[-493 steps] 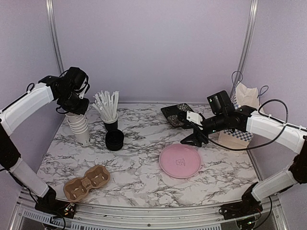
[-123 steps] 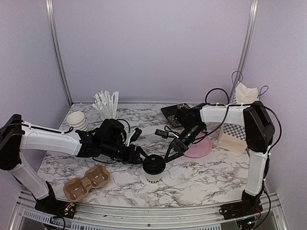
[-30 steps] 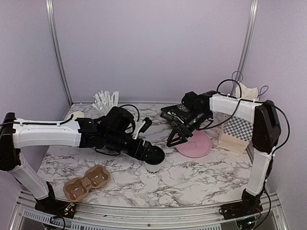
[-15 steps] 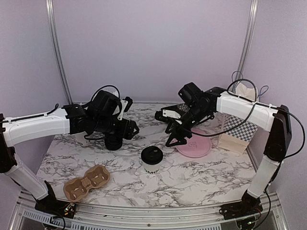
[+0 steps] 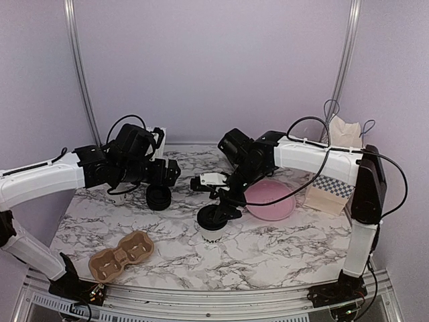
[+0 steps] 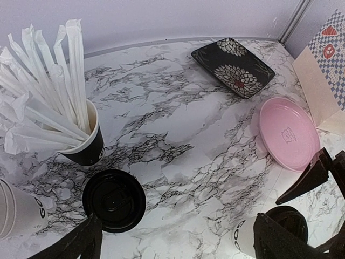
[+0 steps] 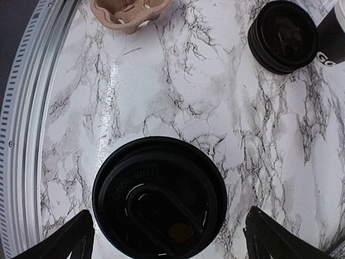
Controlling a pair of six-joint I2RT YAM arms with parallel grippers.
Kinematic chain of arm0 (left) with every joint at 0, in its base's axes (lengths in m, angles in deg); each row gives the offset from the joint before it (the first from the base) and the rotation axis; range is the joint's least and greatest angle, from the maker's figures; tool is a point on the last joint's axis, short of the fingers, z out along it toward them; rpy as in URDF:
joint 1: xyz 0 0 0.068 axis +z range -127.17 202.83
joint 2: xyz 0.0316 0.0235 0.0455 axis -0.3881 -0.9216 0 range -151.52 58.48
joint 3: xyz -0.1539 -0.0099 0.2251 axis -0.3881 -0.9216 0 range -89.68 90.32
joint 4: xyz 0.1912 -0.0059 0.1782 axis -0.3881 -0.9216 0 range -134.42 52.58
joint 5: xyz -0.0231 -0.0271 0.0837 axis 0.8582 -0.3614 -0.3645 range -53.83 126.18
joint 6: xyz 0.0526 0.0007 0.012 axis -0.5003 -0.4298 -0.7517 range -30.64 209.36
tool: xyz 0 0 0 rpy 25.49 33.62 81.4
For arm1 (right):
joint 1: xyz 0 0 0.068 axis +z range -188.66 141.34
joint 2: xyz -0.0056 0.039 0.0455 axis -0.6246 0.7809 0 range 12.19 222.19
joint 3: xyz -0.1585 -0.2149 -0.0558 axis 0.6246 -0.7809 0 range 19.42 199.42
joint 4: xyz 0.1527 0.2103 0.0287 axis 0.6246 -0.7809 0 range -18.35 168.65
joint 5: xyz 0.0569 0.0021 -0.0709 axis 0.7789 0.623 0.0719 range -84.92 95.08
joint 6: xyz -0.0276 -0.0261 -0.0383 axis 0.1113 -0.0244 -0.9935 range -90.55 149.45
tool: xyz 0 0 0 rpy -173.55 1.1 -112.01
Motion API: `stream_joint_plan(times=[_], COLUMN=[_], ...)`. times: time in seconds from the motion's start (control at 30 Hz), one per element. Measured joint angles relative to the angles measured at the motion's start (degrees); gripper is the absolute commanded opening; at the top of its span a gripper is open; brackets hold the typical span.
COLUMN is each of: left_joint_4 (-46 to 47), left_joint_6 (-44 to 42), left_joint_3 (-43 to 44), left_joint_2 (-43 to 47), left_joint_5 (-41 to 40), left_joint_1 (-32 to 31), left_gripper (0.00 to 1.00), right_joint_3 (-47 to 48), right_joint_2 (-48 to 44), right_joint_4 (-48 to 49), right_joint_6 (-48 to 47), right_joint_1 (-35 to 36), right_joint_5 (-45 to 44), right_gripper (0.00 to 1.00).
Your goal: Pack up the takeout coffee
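Black-lidded white paper coffee cup (image 7: 159, 197): standing upright.
Right jaws: gaping over it; needing a centred descent to its paper wall.
Left jaws: gaping, empty.

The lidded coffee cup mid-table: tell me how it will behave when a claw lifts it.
The lidded cup looks paper-walled, so it probably dents if squeezed hard. Its base seems narrower than its black lid, so a sideways push may tip it. That lid looks smooth plastic, possibly slippery; the wall seems the safer grip.
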Motion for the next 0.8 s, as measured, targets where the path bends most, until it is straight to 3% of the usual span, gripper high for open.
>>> stream_joint_plan(times=[0.27,0.6,0.8], left_joint_4=[0.02,0.04,0.04], left_joint_6=[0.63,0.61,0.5], left_joint_3=[-2.19,-2.99,-3.19], left_joint_2=[2.69,3.89,6.16], left_joint_5=[-1.46,-2.54,-3.17], left_joint_1=[0.57,1.46,2.21], left_gripper=[0.99,0.99,0.99], right_joint_3=[0.76,0.76,0.79], right_joint_2=[2.19,2.47,2.47], right_joint_4=[-1.27,-0.85,-0.09], right_joint_6=[-0.02,0.94,2.21], right_joint_1=[0.24,0.31,0.37], right_joint_5=[-0.07,-1.01,-1.88], right_gripper=[0.88,0.72,0.69])
